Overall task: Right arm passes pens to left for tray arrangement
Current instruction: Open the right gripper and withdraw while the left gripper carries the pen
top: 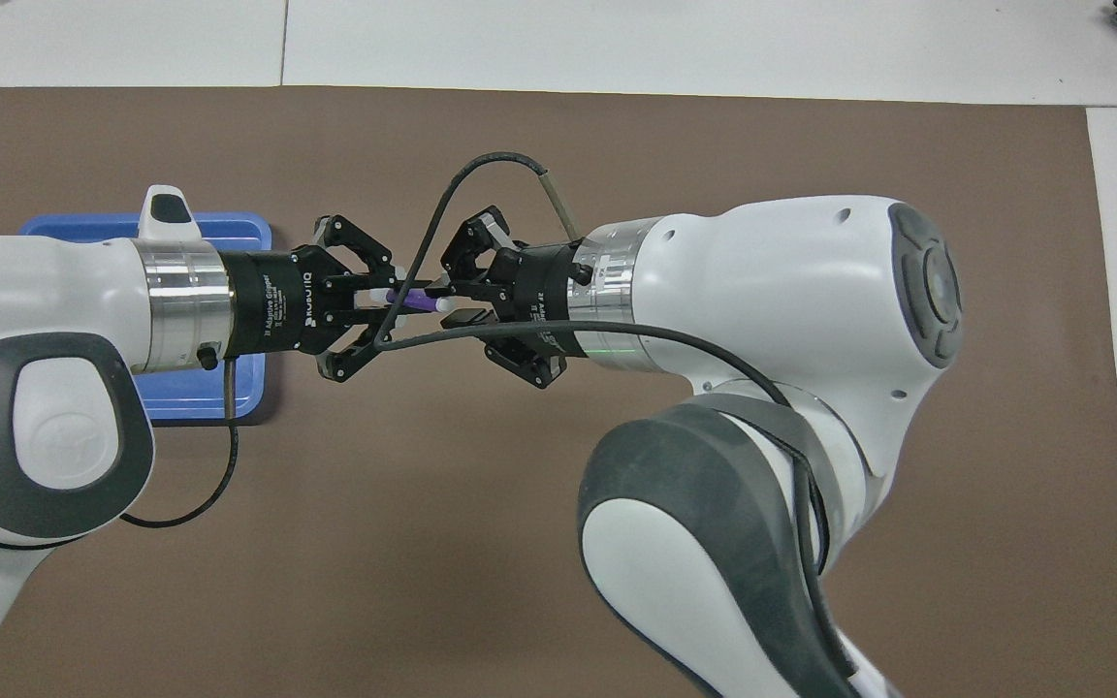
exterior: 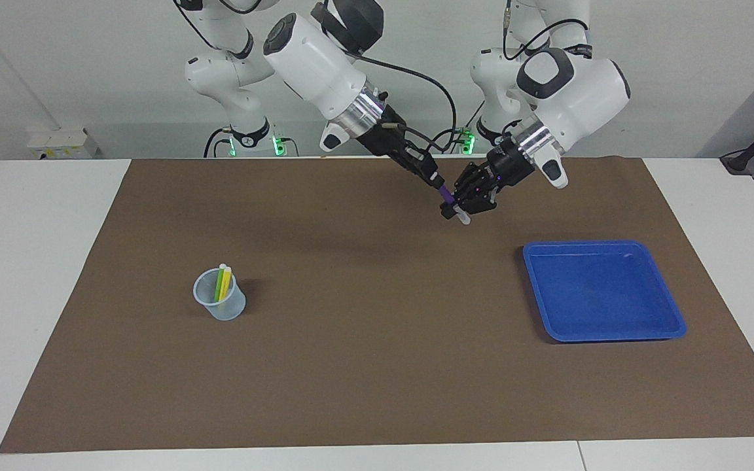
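The purple pen (exterior: 446, 194) hangs in the air between both grippers, over the brown mat between the cup and the tray. My right gripper (exterior: 441, 188) is opening to release one end of it. My left gripper (exterior: 459, 208) meets it head-on and is closed around the other end, whose white tip pokes out below. In the overhead view the purple pen (top: 413, 299) bridges the left gripper (top: 382, 301) and the right gripper (top: 444, 301). The green pen (exterior: 219, 282) and yellow pen (exterior: 226, 282) stand in a translucent cup (exterior: 220, 304). The blue tray (exterior: 534, 288) lies empty toward the left arm's end.
A brown mat (exterior: 377, 366) covers most of the white table. In the overhead view the left arm hides most of the tray (top: 229, 233) and the right arm hides the cup. A cable (top: 481, 165) loops over the two grippers.
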Robot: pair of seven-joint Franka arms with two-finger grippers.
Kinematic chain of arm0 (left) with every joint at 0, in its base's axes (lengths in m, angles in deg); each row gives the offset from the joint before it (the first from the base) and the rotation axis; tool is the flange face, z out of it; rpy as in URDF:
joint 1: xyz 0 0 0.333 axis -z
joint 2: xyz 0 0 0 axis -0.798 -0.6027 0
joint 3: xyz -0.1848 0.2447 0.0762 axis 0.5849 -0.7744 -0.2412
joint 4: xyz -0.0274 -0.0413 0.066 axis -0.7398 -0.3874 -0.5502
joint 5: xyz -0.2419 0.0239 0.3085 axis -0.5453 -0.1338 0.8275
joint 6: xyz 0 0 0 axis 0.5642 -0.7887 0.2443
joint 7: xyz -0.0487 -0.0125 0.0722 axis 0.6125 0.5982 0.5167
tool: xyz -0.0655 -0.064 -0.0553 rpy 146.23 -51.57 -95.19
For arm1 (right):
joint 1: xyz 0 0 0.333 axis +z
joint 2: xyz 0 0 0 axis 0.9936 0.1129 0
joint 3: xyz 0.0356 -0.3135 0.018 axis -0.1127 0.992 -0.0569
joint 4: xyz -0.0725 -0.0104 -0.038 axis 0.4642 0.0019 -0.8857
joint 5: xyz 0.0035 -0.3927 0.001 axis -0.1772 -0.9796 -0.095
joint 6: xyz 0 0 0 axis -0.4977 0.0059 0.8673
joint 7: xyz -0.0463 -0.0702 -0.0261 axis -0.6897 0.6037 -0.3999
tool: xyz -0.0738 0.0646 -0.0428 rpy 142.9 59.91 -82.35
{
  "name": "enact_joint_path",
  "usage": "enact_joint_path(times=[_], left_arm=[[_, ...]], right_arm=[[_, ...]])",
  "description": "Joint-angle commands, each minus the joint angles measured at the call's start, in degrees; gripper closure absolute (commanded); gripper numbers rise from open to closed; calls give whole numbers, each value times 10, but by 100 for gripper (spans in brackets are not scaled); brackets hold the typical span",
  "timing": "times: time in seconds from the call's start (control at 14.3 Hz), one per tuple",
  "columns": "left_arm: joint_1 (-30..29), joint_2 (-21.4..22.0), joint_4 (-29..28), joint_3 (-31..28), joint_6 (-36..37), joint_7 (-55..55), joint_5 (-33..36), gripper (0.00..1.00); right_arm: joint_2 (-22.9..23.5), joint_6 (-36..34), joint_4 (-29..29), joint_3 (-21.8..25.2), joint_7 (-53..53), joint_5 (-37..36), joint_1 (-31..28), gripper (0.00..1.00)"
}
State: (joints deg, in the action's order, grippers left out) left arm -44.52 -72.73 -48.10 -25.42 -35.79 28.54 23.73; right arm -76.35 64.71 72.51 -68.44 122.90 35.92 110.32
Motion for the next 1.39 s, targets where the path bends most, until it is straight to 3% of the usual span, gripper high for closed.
enact_joint_path(times=[0.0, 0.28, 0.42, 0.63, 0.84, 1.05, 1.19, 1.32], left_arm=[[-29, 16, -6, -4, 32, -25, -5, 100], [-31, 20, -10, -4, 43, -101, 23, 100], [-31, 20, -12, -3, 62, -174, 117, 100], [-44, 19, -11, -4, 71, -300, 220, 100], [-67, 17, -11, -3, 67, -422, 332, 100], [-113, 8, -11, -3, 59, -595, 380, 100], [-142, -27, -6, -3, 25, -731, 429, 100], [-159, -55, 1, -3, 0, -769, 466, 100]], right_arm=[[-2, -14, 4, 3, -31, -3, -10, 0], [-12, -64, 2, 6, -54, -5, -42, 0], [-27, -110, 3, 7, -106, -41, -73, 0], [-59, -235, 11, 6, -194, -149, -145, 0], [-72, -315, 21, 6, -390, -205, -216, 0], [-90, -284, 71, 6, -533, -251, -265, 1], [-95, -250, 96, 4, -589, -315, -264, 1], [-96, -232, 118, 4, -663, -356, -252, 4]])
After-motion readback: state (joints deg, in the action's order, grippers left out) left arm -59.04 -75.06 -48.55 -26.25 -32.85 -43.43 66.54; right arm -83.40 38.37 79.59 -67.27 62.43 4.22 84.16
